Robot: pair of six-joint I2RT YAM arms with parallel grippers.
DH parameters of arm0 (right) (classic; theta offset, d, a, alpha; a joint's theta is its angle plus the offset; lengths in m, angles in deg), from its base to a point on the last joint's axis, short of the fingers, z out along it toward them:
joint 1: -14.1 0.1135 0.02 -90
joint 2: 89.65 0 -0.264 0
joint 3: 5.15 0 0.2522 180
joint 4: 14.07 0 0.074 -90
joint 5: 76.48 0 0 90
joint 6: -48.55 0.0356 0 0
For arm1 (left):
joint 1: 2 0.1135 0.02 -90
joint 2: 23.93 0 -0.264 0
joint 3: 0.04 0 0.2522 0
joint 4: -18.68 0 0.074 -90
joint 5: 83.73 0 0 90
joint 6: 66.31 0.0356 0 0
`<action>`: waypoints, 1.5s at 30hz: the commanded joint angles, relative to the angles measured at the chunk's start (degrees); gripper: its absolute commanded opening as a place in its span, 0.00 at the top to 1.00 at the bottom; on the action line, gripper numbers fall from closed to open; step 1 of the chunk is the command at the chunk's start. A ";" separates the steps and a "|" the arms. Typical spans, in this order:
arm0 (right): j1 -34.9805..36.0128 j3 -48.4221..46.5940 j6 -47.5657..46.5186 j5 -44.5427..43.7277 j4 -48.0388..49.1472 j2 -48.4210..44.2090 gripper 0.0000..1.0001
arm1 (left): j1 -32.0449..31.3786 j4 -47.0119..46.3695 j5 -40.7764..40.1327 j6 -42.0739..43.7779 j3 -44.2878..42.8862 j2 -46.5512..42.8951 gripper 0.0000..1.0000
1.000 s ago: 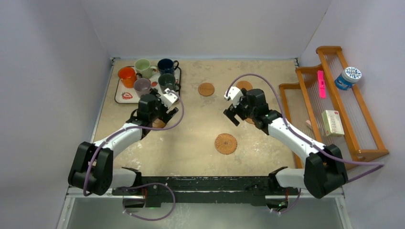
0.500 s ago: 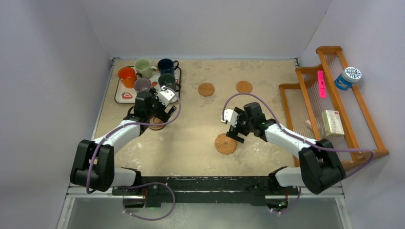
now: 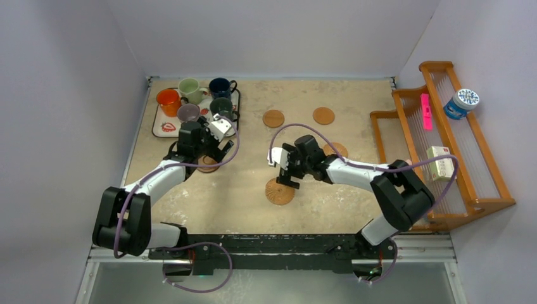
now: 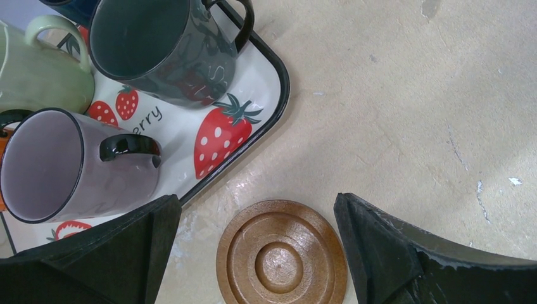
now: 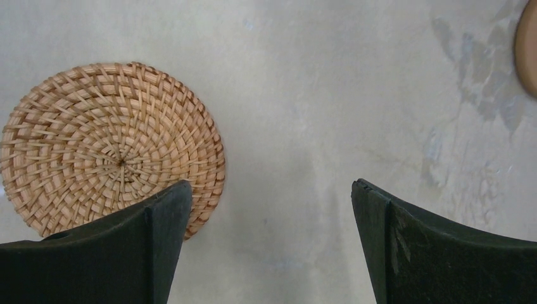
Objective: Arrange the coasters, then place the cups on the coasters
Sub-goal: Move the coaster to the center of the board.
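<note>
Five cups stand on the strawberry-print tray [image 3: 166,128] at the back left: orange [image 3: 168,98], pale green [image 3: 189,88], navy [image 3: 220,85], mauve-grey [image 3: 188,113] [image 4: 44,168] and dark green [image 3: 221,105] [image 4: 152,44]. My left gripper [image 3: 208,157] [image 4: 256,204] hangs open over the dark ringed coaster [image 4: 282,256], just off the tray's corner. My right gripper [image 3: 286,177] [image 5: 271,185] is open and empty above bare table. Its left finger overlaps the near edge of the woven coaster [image 3: 279,192] [image 5: 107,145]. Plain tan coasters lie at the back [image 3: 273,118] [image 3: 323,115], and another one [image 3: 339,149] shows behind the right arm.
A wooden rack [image 3: 472,183] stands along the right side, carrying a blue-and-white jar [image 3: 461,103], a pink item [image 3: 426,111] and a small box [image 3: 441,163]. White walls close in the left, back and right.
My right gripper has swung left and nearer, and the woven coaster has slid left with it. The left gripper shifted slightly toward the tray early on, then stayed still.
</note>
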 commanded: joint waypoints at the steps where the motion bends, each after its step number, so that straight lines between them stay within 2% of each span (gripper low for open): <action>1: 2.58 -1.49 5.62 -11.47 5.82 6.88 0.01 | 0.32 -2.53 1.94 -1.01 0.41 -1.65 0.00; 4: 2.67 -3.61 7.43 -16.29 8.65 7.61 0.01 | 0.27 -2.16 3.82 -0.08 0.89 -2.59 0.00; 9: 1.59 -6.54 10.26 -12.24 2.62 -0.24 0.01 | -0.72 -1.06 9.22 1.38 1.01 -4.73 0.00; 14: -4.58 -7.13 12.07 -7.38 -2.80 -11.01 0.01 | -11.43 -2.38 -2.10 5.47 0.88 -3.07 0.00; 15: -6.60 -7.07 12.78 -7.10 -3.07 -12.84 0.01 | -12.87 -2.64 -2.34 5.33 0.38 -2.20 0.00; 18: -12.33 -5.78 14.39 -11.18 -1.14 -16.40 0.01 | -16.29 -2.23 -3.11 4.37 -2.56 1.45 0.00; 21: -16.78 -4.33 15.86 -14.66 1.75 -17.35 0.01 | -20.13 -4.89 -9.87 2.88 -5.94 6.66 0.00; 27: -23.38 -4.56 20.51 -20.10 5.57 -12.13 0.01 | -23.37 -2.80 -22.68 -3.51 -21.84 19.71 0.00; 37: -26.85 -1.50 22.26 -17.25 10.38 -11.09 0.01 | -25.04 9.29 -37.64 0.65 -50.49 45.64 0.00; 41: -26.90 -1.87 22.02 -20.23 13.38 -9.08 0.01 | -25.04 9.62 -39.95 1.83 -53.03 48.47 0.00; 45: -26.99 -7.38 21.16 -25.06 11.72 -3.72 0.01 | -24.96 9.21 -43.67 3.35 -56.15 51.01 0.00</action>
